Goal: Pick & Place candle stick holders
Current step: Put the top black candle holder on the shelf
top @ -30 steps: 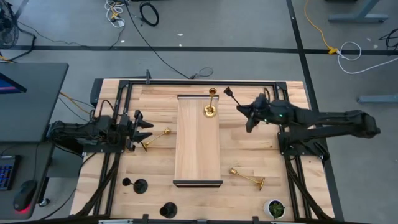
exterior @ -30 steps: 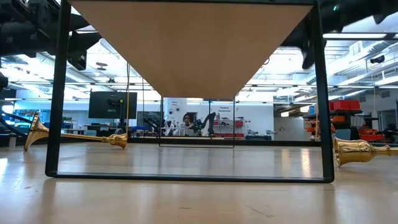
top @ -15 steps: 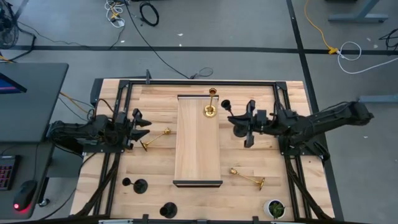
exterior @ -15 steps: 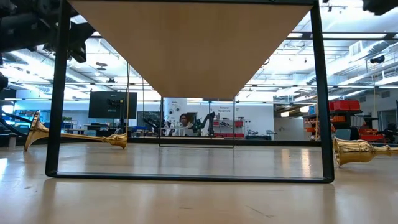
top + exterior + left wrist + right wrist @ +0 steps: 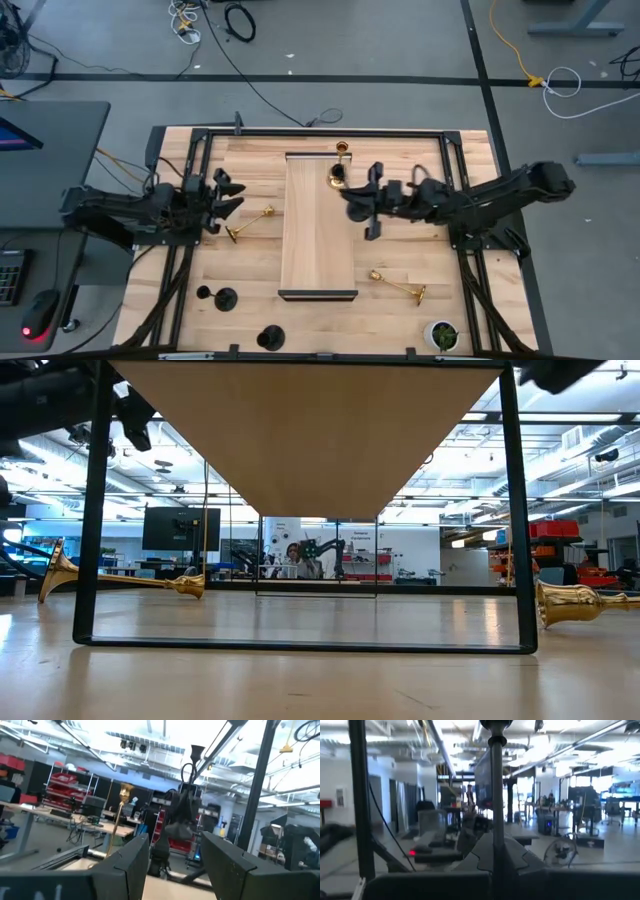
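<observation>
- A thin black candlestick (image 5: 496, 795) is pinched by the right gripper (image 5: 362, 196); its cup is cut off in the right wrist view.
- The left gripper (image 5: 222, 193) is spread.

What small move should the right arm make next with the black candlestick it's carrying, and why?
Probably bring it to the left gripper to hand it over, above the long raised wooden board. The right gripper, jaws shut on the black metal candle stick holder, is already over the board's edge, just beside the shiny gold candle stick holder standing there, and the left gripper is open and facing it.
</observation>
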Robot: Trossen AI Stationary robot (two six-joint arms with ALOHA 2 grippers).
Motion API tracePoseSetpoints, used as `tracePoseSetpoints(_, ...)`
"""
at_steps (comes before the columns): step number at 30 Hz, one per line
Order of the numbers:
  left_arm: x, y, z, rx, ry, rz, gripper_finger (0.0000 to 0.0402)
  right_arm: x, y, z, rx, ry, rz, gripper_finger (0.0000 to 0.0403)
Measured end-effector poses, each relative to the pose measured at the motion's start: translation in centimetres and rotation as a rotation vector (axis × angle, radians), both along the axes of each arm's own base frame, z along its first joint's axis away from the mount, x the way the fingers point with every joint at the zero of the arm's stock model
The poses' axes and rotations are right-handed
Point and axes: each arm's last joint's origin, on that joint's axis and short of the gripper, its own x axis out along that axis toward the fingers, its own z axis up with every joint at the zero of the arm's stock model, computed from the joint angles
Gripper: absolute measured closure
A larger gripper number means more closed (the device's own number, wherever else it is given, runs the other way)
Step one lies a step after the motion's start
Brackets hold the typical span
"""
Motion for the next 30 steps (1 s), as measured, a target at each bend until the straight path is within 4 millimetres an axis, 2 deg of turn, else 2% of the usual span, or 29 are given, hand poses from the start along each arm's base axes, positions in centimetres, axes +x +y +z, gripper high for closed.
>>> tracePoseSetpoints(6,1.5,-0.1,0.7,0.028,-0.029,0.011,0.022,3.9,0.6,0.0,-0.034,0.021,0.015,0.0402)
tracePoseSetpoints(12,4.9,-0.4,3.6,0.075,0.032,-0.02,0.022,6.1,0.8,-0.2,-0.033,0.03,0.016,0.0401)
tracePoseSetpoints(19,10.2,-0.9,7.5,0.164,0.041,-0.082,0.022,6.5,0.9,-0.8,-0.036,0.052,0.015,0.0401)
tracePoseSetpoints(25,14.3,-1.2,8.6,0.212,0.118,-0.093,0.022,6.5,0.9,-0.9,-0.043,0.054,0.012,0.04)
tracePoseSetpoints(30,16.3,-1.4,9.5,0.235,0.108,-0.138,0.022,6.6,0.9,-1.0,-0.045,0.069,0.012,0.04)
